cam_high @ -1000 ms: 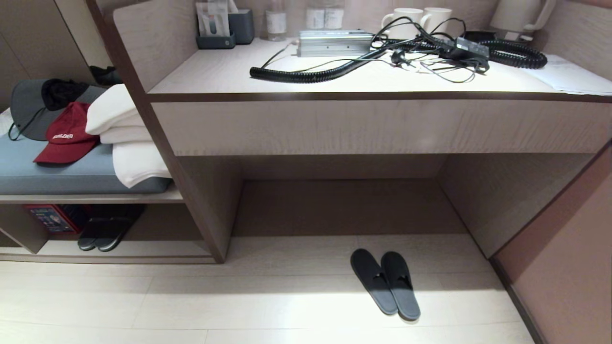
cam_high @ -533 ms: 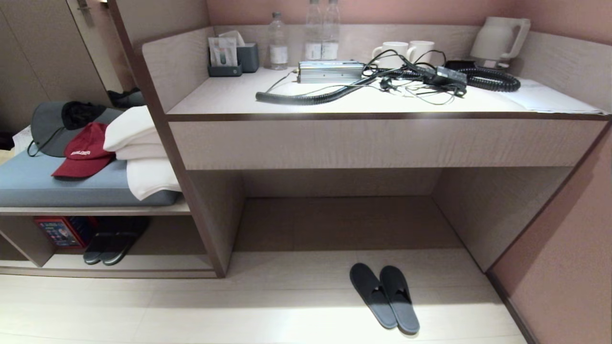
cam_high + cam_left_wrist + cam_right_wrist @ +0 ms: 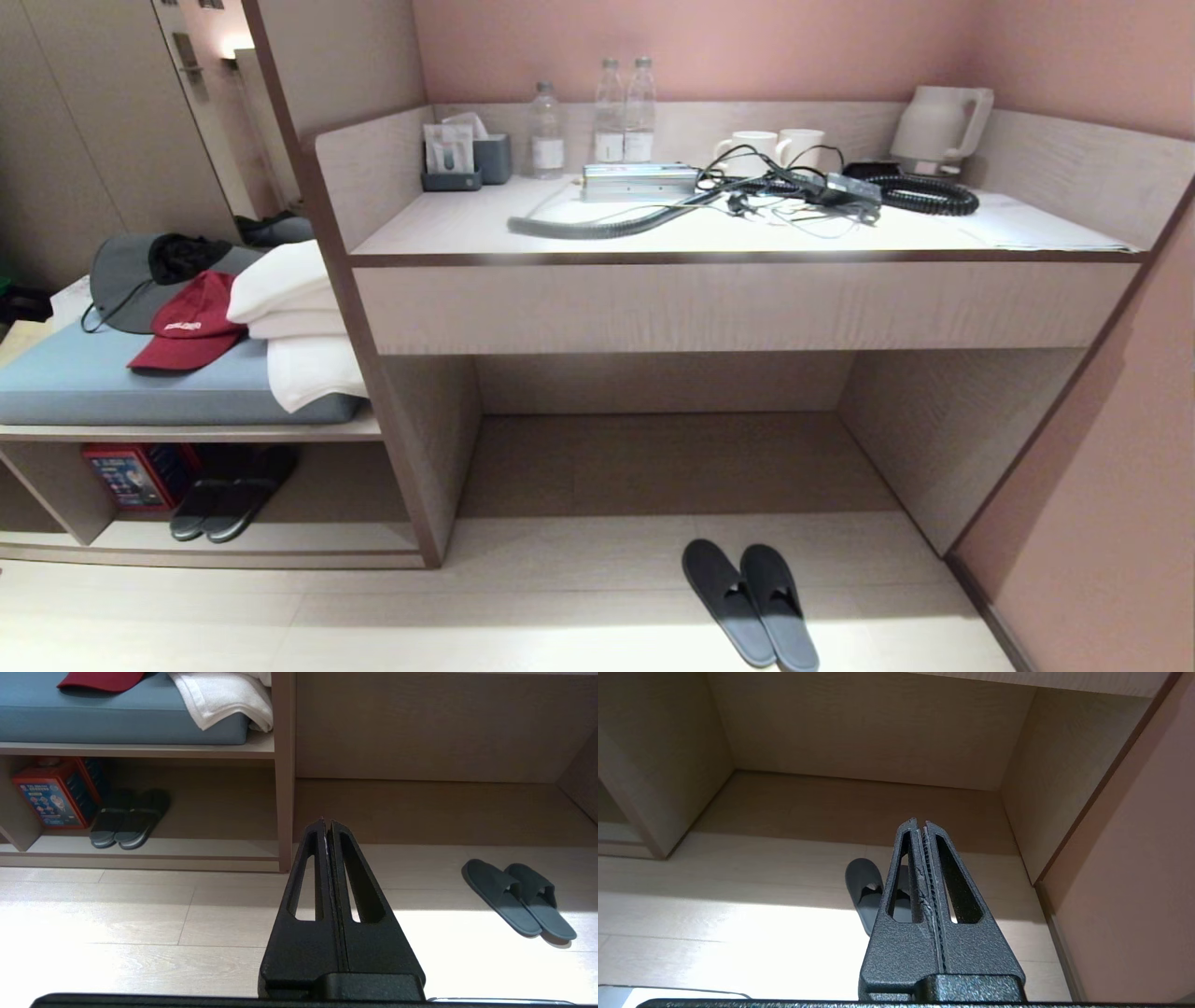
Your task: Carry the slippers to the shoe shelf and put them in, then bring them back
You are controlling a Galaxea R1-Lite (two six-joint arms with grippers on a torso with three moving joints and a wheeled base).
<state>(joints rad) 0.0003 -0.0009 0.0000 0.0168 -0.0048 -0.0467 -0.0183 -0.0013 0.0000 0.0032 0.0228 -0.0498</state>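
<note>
1. Slippers [image 3: 750, 604] lay side by side on the floor [image 3: 467, 616] before the counter [image 3: 728, 299], well right of the shoe shelf [image 3: 233, 546].
2. Left gripper [image 3: 327, 828] hung above the floor, fingers together, empty.
3. Right gripper [image 3: 920, 828] hung over the slippers, fingers together, empty.

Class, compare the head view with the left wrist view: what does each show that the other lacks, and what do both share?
Only the head view shows the desk counter with bottles, mugs, kettle and cables.

Only the left wrist view shows the left gripper, shut.

Both show the slippers on the floor, the shoe shelf with another pair, and the red cap.
</note>
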